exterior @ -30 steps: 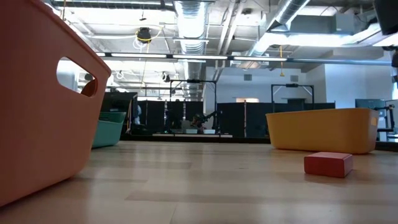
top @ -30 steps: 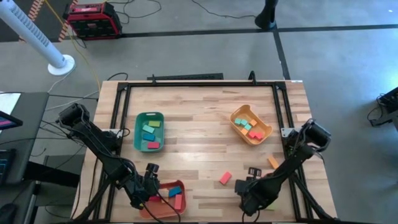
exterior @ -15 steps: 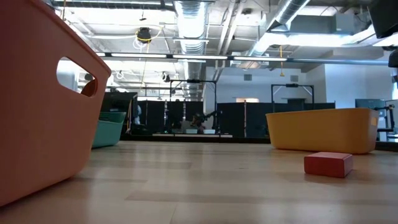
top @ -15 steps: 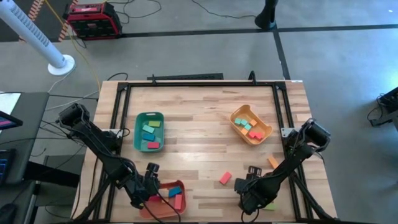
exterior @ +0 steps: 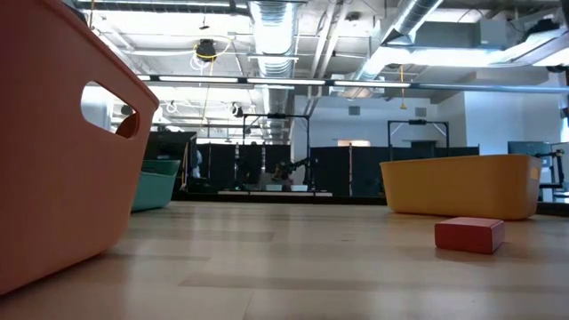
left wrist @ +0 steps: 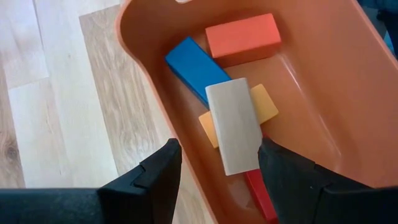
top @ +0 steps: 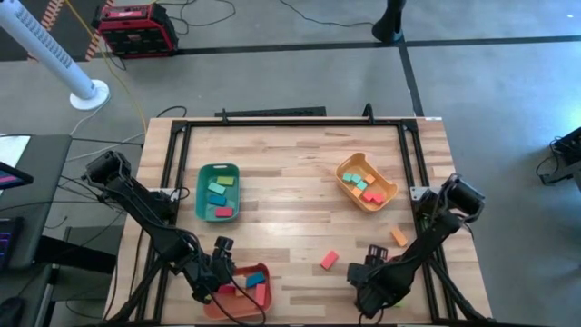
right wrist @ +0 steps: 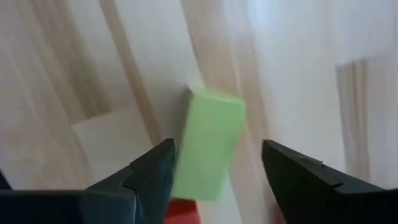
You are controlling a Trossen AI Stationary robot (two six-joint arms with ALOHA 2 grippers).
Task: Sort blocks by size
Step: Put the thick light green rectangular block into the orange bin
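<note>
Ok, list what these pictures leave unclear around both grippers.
- Right gripper: the green block between its open fingers is blurred, so contact is unclear; the right arm covers it in the high view.
- Left gripper: its fingers straddle a grey bar over the salmon-red tray; contact unclear.
- Low view: neither gripper appears.

Both arms were black, made of thick round joints and long thin links. Each pincer [left wrist: 214,171] had two dark, flat, blocky fingers [right wrist: 149,177].
</note>
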